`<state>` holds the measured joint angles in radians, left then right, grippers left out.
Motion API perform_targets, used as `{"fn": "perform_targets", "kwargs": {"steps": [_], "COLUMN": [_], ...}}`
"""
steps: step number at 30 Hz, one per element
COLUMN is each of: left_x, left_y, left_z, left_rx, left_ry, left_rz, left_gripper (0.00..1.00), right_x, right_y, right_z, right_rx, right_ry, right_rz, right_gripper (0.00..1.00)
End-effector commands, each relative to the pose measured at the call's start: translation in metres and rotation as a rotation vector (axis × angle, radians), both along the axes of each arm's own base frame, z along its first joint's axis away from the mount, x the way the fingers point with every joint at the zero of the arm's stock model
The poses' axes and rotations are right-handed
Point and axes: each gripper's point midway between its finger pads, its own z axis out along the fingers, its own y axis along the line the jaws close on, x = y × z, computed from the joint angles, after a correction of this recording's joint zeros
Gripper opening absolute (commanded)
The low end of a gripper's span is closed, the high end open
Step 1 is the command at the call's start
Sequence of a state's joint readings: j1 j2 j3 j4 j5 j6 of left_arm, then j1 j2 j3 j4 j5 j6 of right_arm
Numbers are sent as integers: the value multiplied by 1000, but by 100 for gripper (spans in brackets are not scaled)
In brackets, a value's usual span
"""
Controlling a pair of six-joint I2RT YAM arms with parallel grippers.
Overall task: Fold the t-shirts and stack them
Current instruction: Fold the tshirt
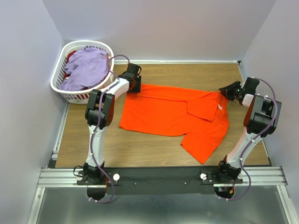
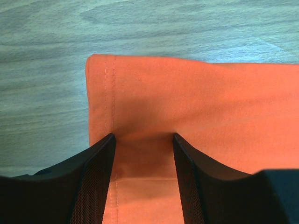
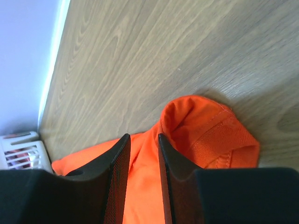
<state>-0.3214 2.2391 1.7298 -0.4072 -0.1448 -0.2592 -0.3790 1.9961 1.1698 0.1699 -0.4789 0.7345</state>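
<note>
Your left gripper (image 2: 142,138) sits spread wide over the orange t-shirt (image 1: 163,112) hem corner. Your right gripper (image 3: 142,140) is at the cloth near the collar.

No legible writing anywhere, even on the white neck label (image 1: 218,107) of the orange t-shirt (image 1: 163,112).

Both arms were reached out toward the far side, elbows bent up high. The left arm (image 1: 99,109) leaned in from its base, and the left gripper (image 2: 144,137) sat low at the end of it with its fingers (image 2: 96,172) spread well apart, nothing squeezed between them. The right arm (image 1: 259,114) stood more upright with the wrist turned inward. The right gripper (image 3: 142,136) had its fingers (image 3: 119,172) drawn close together, not yet pinching the orange t-shirt (image 3: 205,135).
</note>
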Motion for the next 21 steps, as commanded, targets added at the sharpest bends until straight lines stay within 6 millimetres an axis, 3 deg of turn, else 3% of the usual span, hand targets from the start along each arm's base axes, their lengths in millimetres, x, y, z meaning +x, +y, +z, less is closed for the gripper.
{"fn": "perform_targets", "kwargs": {"steps": [1, 6, 13, 21], "left_x": [-1, -2, -1, -3], "left_y": [3, 4, 5, 6], "left_z": [-8, -8, -8, -10], "left_rx": [-5, 1, 5, 7], "left_ry": [33, 32, 31, 35], "left_rz": [3, 5, 8, 10], "left_gripper": [61, 61, 61, 61], "right_x": [-1, -7, -6, 1], "right_y": [2, -9, -19, -14], "right_z": [-17, -30, -23, -29], "right_rx": [-19, -57, -122, -89], "right_ry": [20, 64, 55, 52], "right_rz": [27, -36, -66, -26], "right_gripper": [37, 37, 40, 41]}}
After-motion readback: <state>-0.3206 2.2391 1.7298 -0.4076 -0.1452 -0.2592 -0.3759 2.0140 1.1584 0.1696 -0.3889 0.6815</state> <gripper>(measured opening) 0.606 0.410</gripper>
